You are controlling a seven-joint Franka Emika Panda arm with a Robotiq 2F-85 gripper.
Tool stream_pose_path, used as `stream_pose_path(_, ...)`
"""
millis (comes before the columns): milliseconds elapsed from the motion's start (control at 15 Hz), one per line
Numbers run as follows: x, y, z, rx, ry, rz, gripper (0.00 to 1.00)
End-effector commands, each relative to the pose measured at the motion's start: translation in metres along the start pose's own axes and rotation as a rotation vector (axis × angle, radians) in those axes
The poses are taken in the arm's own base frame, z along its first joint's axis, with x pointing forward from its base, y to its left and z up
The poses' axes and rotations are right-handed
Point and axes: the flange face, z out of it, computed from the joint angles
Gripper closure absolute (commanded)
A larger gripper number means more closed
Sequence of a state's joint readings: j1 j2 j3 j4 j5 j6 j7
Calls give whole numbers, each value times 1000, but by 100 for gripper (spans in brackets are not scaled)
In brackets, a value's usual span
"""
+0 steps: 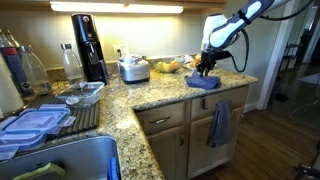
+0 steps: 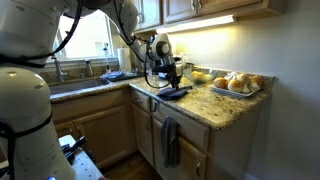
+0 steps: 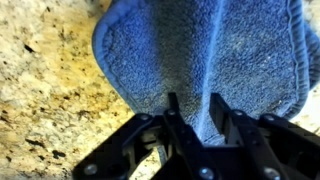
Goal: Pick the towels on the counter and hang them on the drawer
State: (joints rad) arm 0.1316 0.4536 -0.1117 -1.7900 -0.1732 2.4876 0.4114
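Wrist view: the towel (image 3: 215,55) is seen spread over the speckled counter (image 3: 40,85), filling most of the picture, with one rounded corner at the left. It lies directly beneath and ahead of the gripper (image 3: 192,118), so no sideways reach is called for. A raised crease in the cloth runs from the far edge down toward the camera and ends between the two fingertips (image 3: 170,112). The crease therefore lies across the closing line of the jaws, which suits a pinch. The jaws are held narrowly apart, neither wide nor fully closed. Whether the crease is actually clamped or only straddled cannot be told from these pictures.

In both exterior views the gripper (image 1: 205,66) (image 2: 172,76) is shown pointing straight down, low over the towel (image 1: 204,82) (image 2: 178,93), at or nearly at the cloth. The towel is bunched into a small flat heap near the front edge of the counter (image 1: 150,95) (image 2: 215,108). A second towel (image 1: 220,125) (image 2: 170,140) is already draped below that edge, at the drawer (image 1: 236,97).

The hanging place is thus judged to lie just over the counter edge and downward from the gripper. A lift, a short carry outward past the edge and a lowering are likely to be needed.
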Motion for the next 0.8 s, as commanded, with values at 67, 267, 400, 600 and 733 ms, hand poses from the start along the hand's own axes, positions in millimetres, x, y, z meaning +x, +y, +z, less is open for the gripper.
stream_pose_path(67, 17, 7, -22, -30, 11, 37, 23)
stream_pose_path(267, 30, 10, -22, -32, 6, 56, 4)
stream_pose_path(400, 35, 10, -19, -36, -4, 62, 0)
stream_pose_path(600, 41, 5, -10, -33, -11, 58, 0)
stream_pose_path(733, 46, 3, 0, -43, -12, 54, 0)
